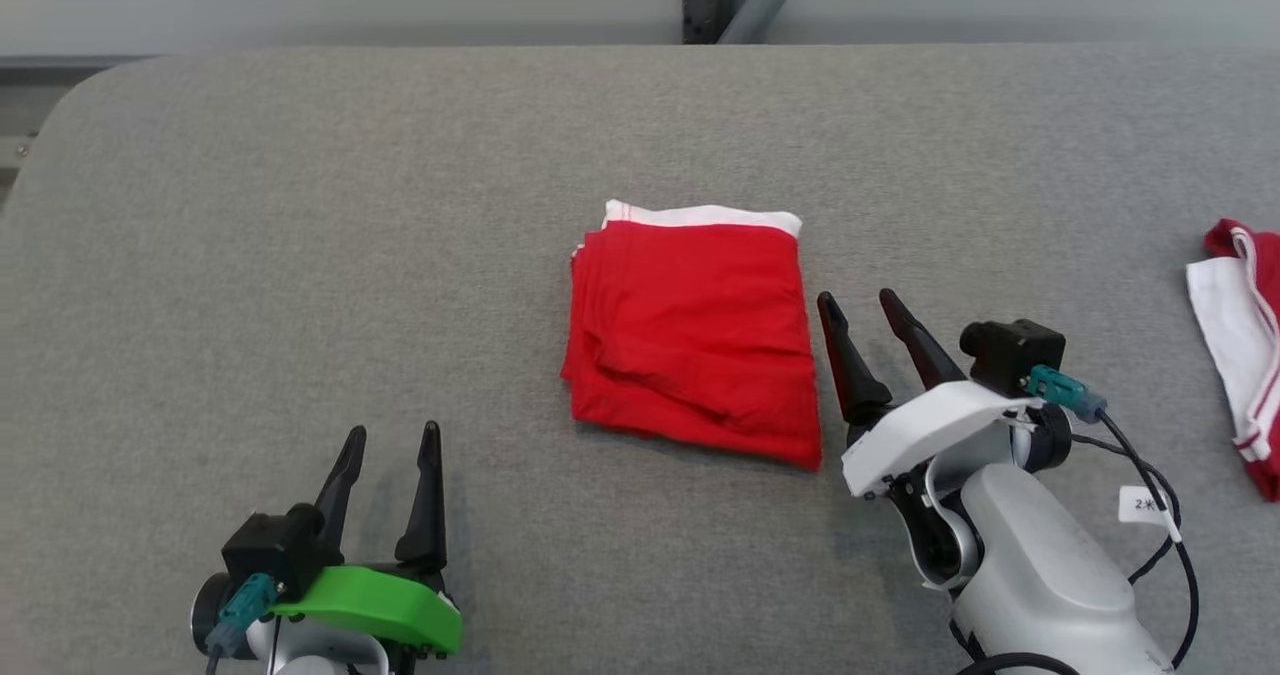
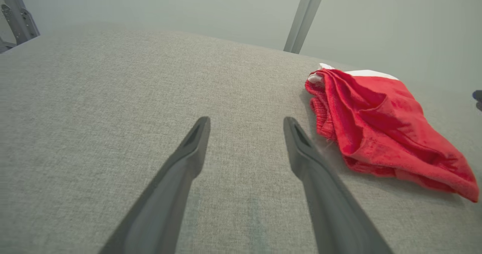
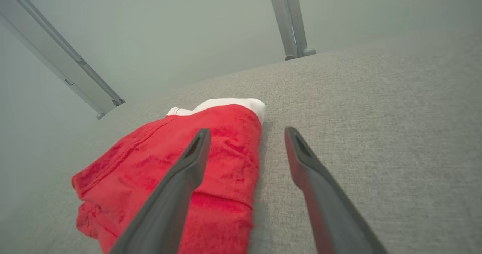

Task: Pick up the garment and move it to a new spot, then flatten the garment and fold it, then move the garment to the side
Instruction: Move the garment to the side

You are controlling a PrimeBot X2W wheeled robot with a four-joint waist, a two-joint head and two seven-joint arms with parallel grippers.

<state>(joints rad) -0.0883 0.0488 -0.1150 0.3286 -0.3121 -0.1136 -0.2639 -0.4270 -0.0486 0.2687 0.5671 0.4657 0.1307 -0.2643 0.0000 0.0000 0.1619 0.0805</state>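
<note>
One folded red garment (image 1: pixel 690 340) is seen at the middle of the grey cloth-covered table (image 1: pixel 300 255). It is laid in a rough rectangle, with a white band showing along its far edge. A second garment (image 1: pixel 1240 355), red and white with striped trim, is found at the table's right edge. It is well apart from the first and partly cut off by the frame.

Two grippers are counted, each with two long dark fingers.

The left gripper (image 1: pixel 392 433), carried on a green mount, is seen at the near left, well apart from the folded garment. Its jaws are spread wide and nothing is gripped between them. In the left wrist view bare grey cloth is seen between its fingers (image 2: pixel 180 171), and the folded garment (image 2: pixel 376 126) is seen to their right.

The right gripper (image 1: pixel 857 300), carried on a white mount, is placed just beside the folded garment's right edge, with its fingers pointed toward the far side. Its jaws are likewise spread wide and empty. In the right wrist view one finger (image 3: pixel 184 178) is seen across the garment's right margin and the other over bare table. The cloth is not touched.

One grey metal upright (image 1: pixel 725 0) is seen beyond the table's far edge.
</note>
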